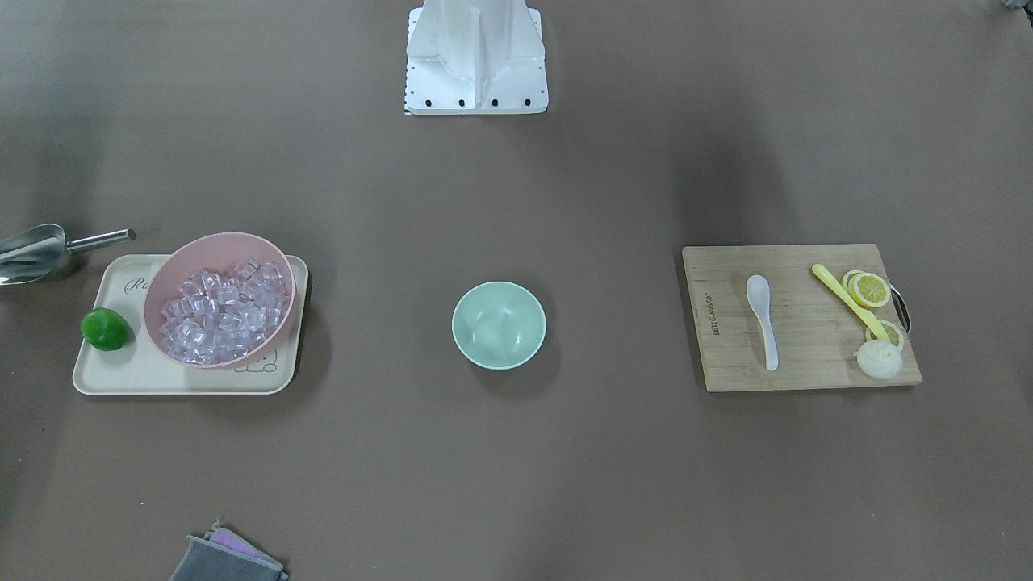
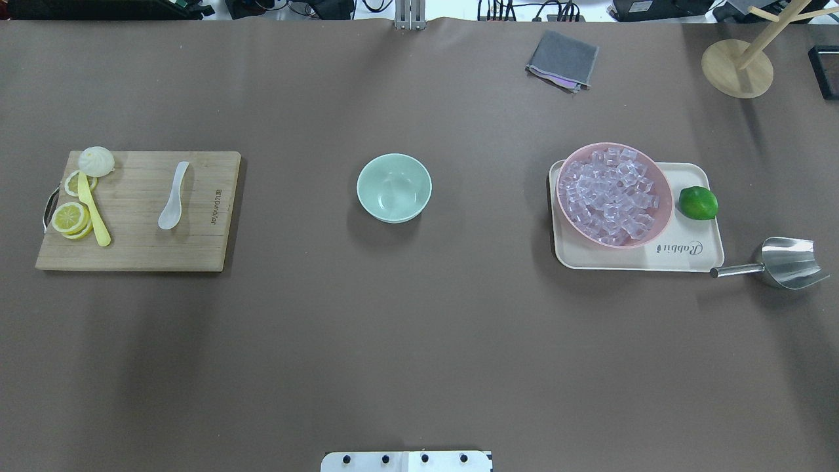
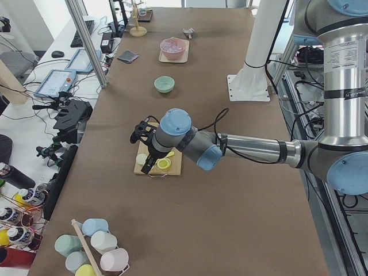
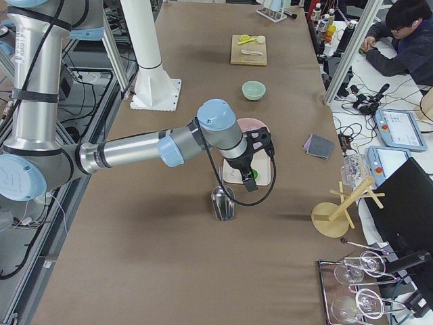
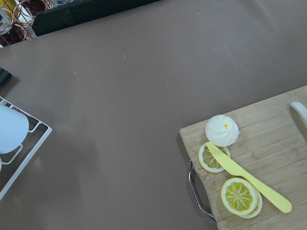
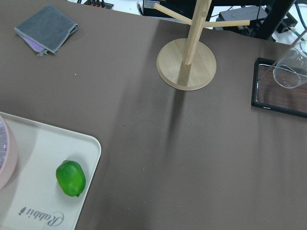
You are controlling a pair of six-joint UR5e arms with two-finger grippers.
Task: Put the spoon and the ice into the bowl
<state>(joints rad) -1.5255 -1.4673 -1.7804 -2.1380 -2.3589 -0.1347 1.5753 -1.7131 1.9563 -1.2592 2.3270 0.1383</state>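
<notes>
The white spoon [image 2: 174,196] lies on a wooden cutting board [image 2: 131,252] at the table's left; it also shows in the front view [image 1: 763,319]. The mint-green bowl [image 2: 394,187] stands empty at the table's middle. Clear ice cubes [image 2: 613,193] fill a pink bowl [image 2: 661,216] on a cream tray [image 2: 655,259]. My left gripper [image 3: 149,165] hangs above the lemon end of the board, and it is open. My right gripper [image 4: 249,179] hangs above the tray's outer end, near the scoop, and it is open too.
A yellow utensil [image 2: 94,213], lemon slices [image 2: 71,217] and a white bun [image 2: 96,160] share the board. A lime [image 2: 698,202] lies on the tray, a metal scoop [image 2: 783,262] beside it. A grey cloth [image 2: 562,60] and a wooden stand [image 2: 737,69] are at the far side.
</notes>
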